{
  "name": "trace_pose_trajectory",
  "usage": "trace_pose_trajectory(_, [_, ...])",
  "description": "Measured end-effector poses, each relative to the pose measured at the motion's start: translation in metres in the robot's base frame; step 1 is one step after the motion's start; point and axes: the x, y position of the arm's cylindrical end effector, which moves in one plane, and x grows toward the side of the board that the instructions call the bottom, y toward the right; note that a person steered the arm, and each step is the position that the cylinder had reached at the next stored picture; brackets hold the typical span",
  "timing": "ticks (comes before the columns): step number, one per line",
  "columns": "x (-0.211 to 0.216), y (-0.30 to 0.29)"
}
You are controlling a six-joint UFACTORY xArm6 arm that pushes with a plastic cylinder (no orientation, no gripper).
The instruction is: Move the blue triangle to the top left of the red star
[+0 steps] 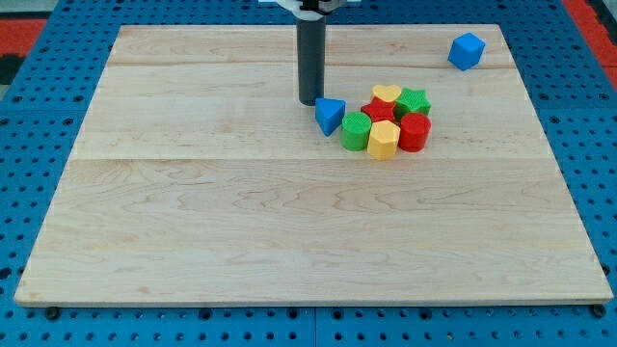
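Blue triangle (330,115) sits near board centre-top, just left of the cluster, close to the green cylinder (355,131) and the red star (380,109). My tip (310,102), a bare rod holding nothing, stands just at the triangle's upper left, touching or nearly so. Cluster also has yellow heart (387,93), green star (415,100), red cylinder (415,131), yellow hexagon (383,141); blue cube (466,50) sits well apart at the wooden board's (241,222) top right.

Bright, even light falls from overhead on the pale tabletop (289,222), with no harsh glare on the wood. Shadows are short and soft: a faint dark patch hugs the foot of the rod near my tip (310,102), and thin ones sit under the clustered blocks. Focus is sharp throughout, edges straight.
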Motion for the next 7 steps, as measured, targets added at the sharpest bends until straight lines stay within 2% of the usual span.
trace_pose_trajectory(2, [0.000, 0.035])
trace_pose_trajectory(7, [0.005, 0.043])
